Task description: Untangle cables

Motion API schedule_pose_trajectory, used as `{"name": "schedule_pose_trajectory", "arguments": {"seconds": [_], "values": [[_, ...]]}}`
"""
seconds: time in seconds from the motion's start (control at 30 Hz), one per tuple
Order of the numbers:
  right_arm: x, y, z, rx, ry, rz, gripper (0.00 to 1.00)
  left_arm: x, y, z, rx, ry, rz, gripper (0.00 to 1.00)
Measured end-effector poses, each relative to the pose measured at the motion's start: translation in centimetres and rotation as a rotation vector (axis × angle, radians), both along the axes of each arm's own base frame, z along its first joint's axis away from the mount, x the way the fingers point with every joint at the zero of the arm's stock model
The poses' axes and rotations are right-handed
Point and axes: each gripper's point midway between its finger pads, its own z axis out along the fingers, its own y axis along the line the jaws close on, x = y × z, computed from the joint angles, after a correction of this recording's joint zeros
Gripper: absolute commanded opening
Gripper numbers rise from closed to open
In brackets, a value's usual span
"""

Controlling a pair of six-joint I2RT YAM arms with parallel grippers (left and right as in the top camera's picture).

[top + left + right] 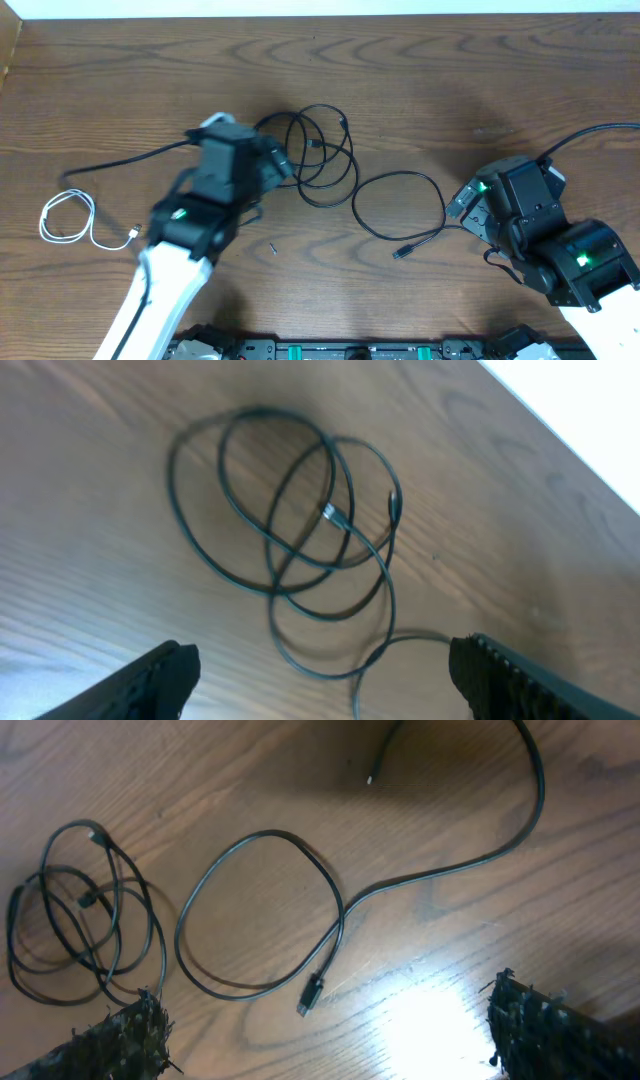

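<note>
A coiled black cable [322, 150] lies on the table just right of my left gripper [275, 165]. In the left wrist view the coil [290, 510] fills the middle, its lowest loop reaching down between the wide-apart fingers [150, 680]; my left gripper [320, 685] is open and holds nothing. A second black cable [398, 205] forms one loop, plug [401, 251] at the front. My right gripper [462, 205] stands open just right of it. In the right wrist view that loop [260, 910] and plug [310, 995] lie ahead of my open right gripper [330, 1040]. A white cable [62, 215] lies far left.
A thick black arm wire [110, 165] trails left from the left arm, another [590, 135] right from the right arm. A tiny dark bit [272, 247] lies on the wood in front of the coil. The table's far edge [320, 14] runs along the top.
</note>
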Motion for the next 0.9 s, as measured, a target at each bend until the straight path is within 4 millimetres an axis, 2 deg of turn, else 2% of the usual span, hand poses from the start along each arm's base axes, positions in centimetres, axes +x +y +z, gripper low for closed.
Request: {"name": "schedule_pose_trajectory", "arguments": {"seconds": [0.17, 0.27, 0.47, 0.6, 0.73, 0.9], "values": [[0.0, 0.2, -0.4, 0.001, 0.021, 0.005, 0.99, 1.1, -2.6, -4.4, -0.102, 0.132, 0.204, 0.85], [-0.1, 0.4, -0.6, 0.006, 0.034, 0.010, 0.99, 1.3, -2.7, -7.6, -0.132, 0.222, 0.342, 0.85], [-0.4, 0.4, -1.8, -0.002, 0.073, 0.014, 0.99, 1.1, -2.2, -12.4, -0.098, 0.374, 0.483, 0.86], [-0.4, 0.5, -2.5, -0.012, 0.101, 0.015, 0.99, 1.9, -2.2, -12.8, -0.093, 0.440, 0.524, 0.86], [-0.3, 0.6, -3.0, -0.020, 0.121, 0.015, 0.99, 3.8, -3.7, -12.7, -0.164, 0.481, 0.515, 0.86], [-0.3, 0.7, -3.3, -0.025, 0.137, 0.016, 0.99, 3.9, -4.8, -15.5, -0.185, 0.582, 0.514, 0.86]]}}
